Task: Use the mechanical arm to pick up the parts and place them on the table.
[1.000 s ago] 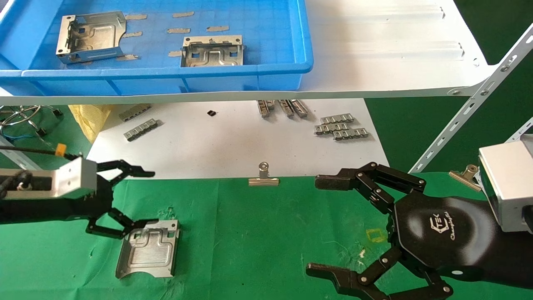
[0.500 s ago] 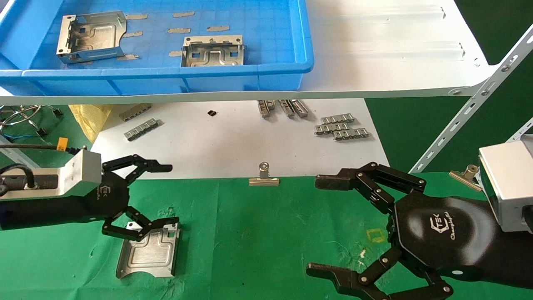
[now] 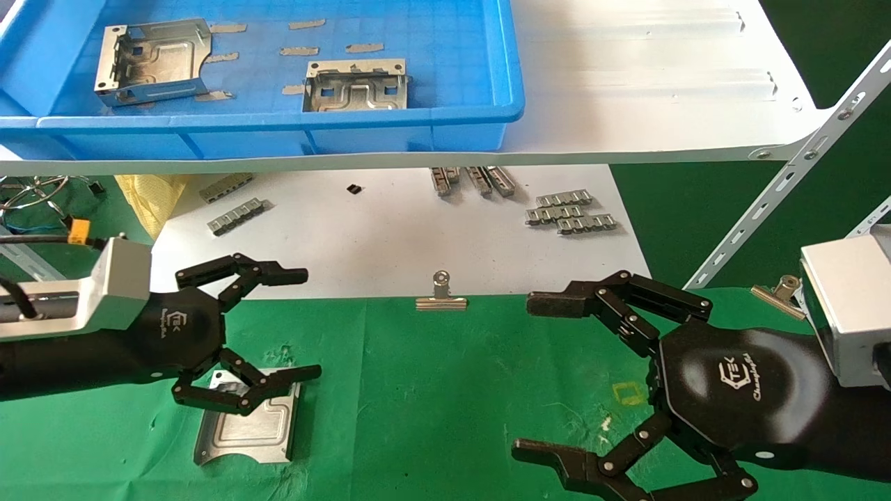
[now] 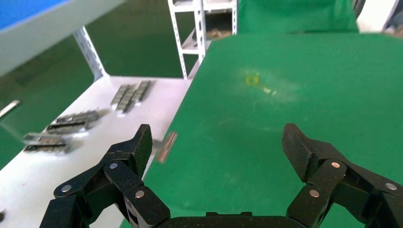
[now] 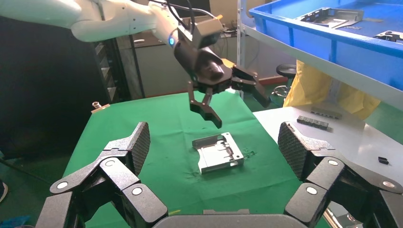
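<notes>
Left gripper (image 3: 310,325), fingers apart, above the part (image 3: 247,421) on the table (image 3: 445,390); right gripper (image 3: 522,376) apart, idle, well right of the part.

You're looking at a workshop or factory test bench: a slotted-angle steel rack (image 3: 786,188) carries a white shelf board (image 3: 626,83) with a blue plastic bin (image 3: 278,125) of stamped metal brackets (image 3: 150,61), and ridged metal strips (image 3: 571,211) lie on the white sheet beside the green cloth table (image 3: 452,390).

White slotted metal shelving (image 4: 202,33), dark wall (image 5: 43,80)
</notes>
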Tool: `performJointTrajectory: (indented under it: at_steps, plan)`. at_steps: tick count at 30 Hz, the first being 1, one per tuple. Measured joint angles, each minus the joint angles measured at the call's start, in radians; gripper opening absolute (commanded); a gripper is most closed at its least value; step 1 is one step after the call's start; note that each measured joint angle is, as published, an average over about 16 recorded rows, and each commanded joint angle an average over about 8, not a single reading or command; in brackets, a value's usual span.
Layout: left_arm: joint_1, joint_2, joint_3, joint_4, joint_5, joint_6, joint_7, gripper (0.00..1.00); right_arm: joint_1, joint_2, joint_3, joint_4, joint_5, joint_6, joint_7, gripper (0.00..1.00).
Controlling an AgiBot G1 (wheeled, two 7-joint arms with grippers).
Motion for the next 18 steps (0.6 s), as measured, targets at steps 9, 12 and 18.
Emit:
performJointTrajectory:
  at_steps: [9,12,18]
  plan:
    - [0.098,-0.037,-0.095,-0.176,-0.054,-0.016,-0.131,1.0,0.0,0.0,0.0,0.0,0.0,0.0,0.0,1.0]
    - [0.131,-0.049,-0.127,-0.234,-0.072,-0.021,-0.174,1.0,0.0,0.0,0.0,0.0,0.0,0.0,0.0,1.0]
    - [0.196,-0.073,-0.19,-0.352,-0.108,-0.031,-0.262,1.0,0.0,0.0,0.0,0.0,0.0,0.0,0.0,1.0]
